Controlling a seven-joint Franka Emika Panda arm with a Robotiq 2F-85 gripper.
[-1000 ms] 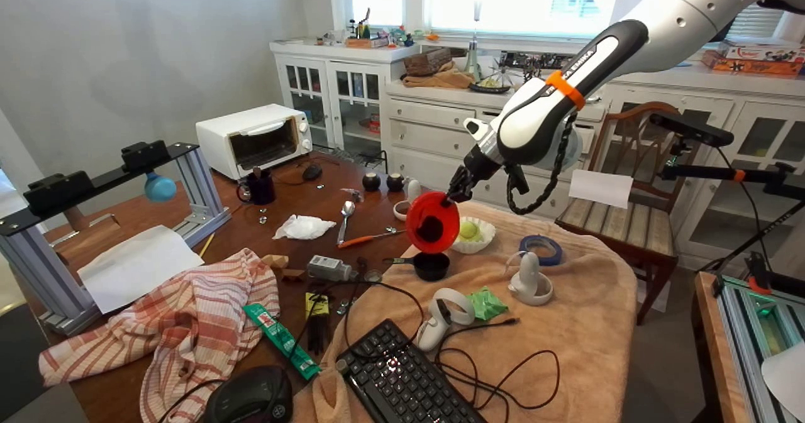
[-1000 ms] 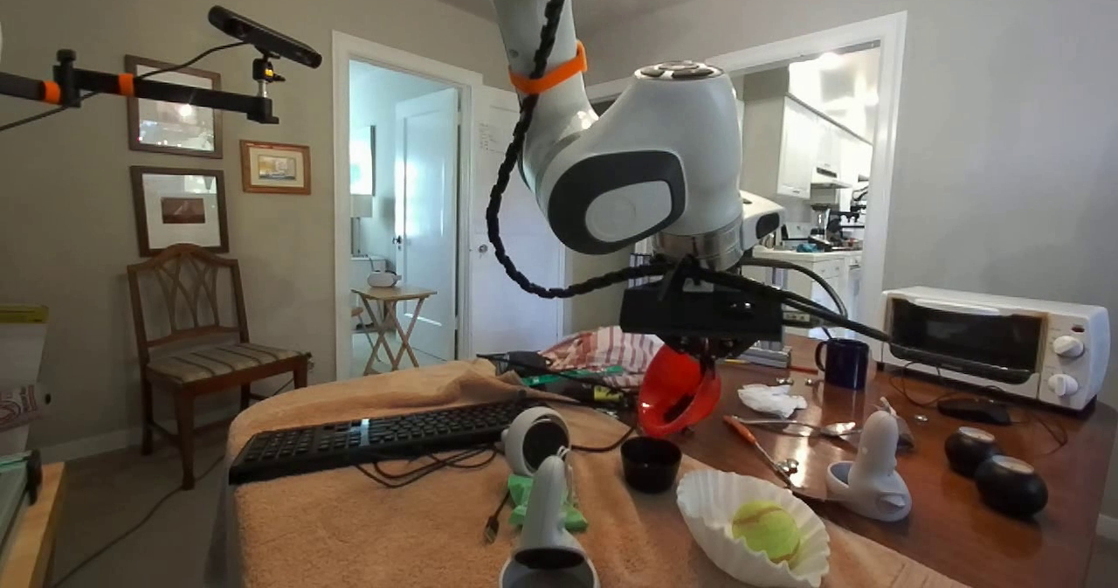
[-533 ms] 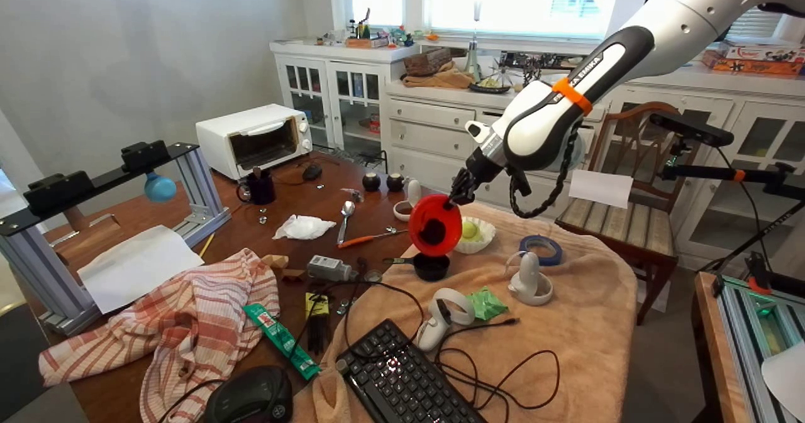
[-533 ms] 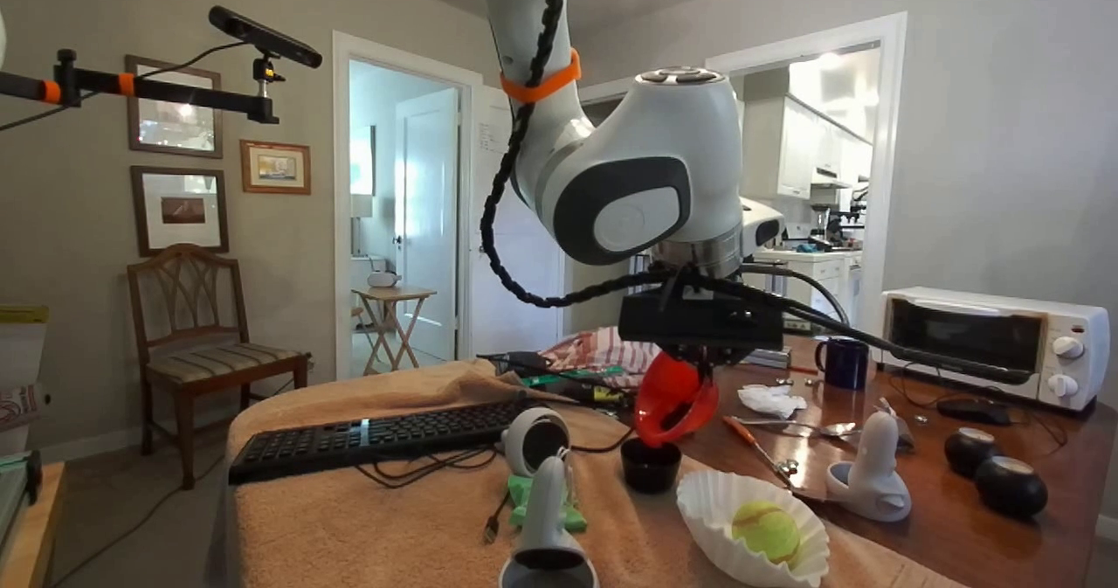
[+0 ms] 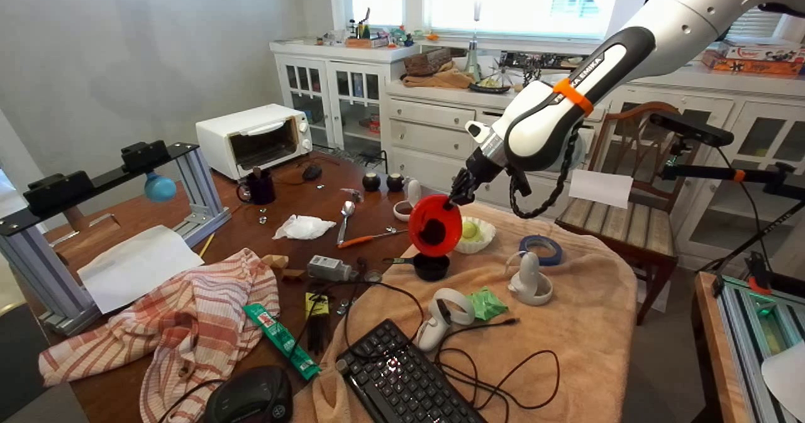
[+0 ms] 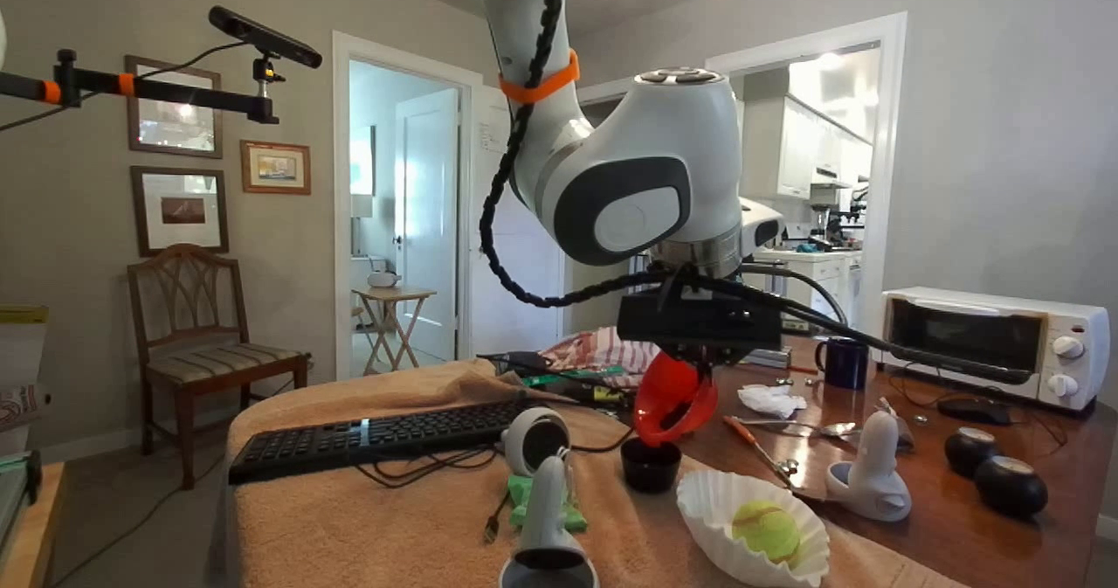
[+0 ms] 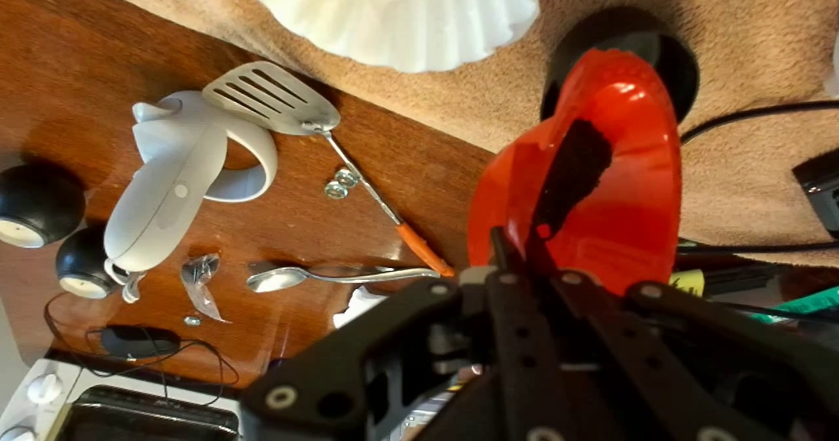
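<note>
Claw (image 5: 450,202) is clenched on the rim of the red bowl (image 7: 629,179), apparently one finger inside and one out. Makes sense to me: thin wall to pinch, mouth left unblocked. Bowl is in the air, tipped well over, low lip above the black cup (image 6: 652,473). They overlap in both exterior views; can't tell if they touch. Dark grainy stuff (image 7: 577,166) sits as a patch on the bowl's inside. At that tilt I'd guess it's clinging or packed. Cup is upright on the tan towel (image 5: 585,310), which probably stops it skating about. In an exterior view its handle (image 5: 402,261) points left, out from under the bowl; I can't see what's inside the cup. There too, white fluted filter (image 5: 485,241) sits just far and right of the cup, a tennis ball (image 5: 469,229) in it. I figure the pleated wall stops the ball rolling. Keyboard (image 5: 402,373) lies on the towel, near side. From the wrist view, slotted spatula (image 7: 305,110) lies on the wooden table (image 7: 406,159), head overlapping a white controller (image 7: 164,198). Can't tell if touching.
</note>
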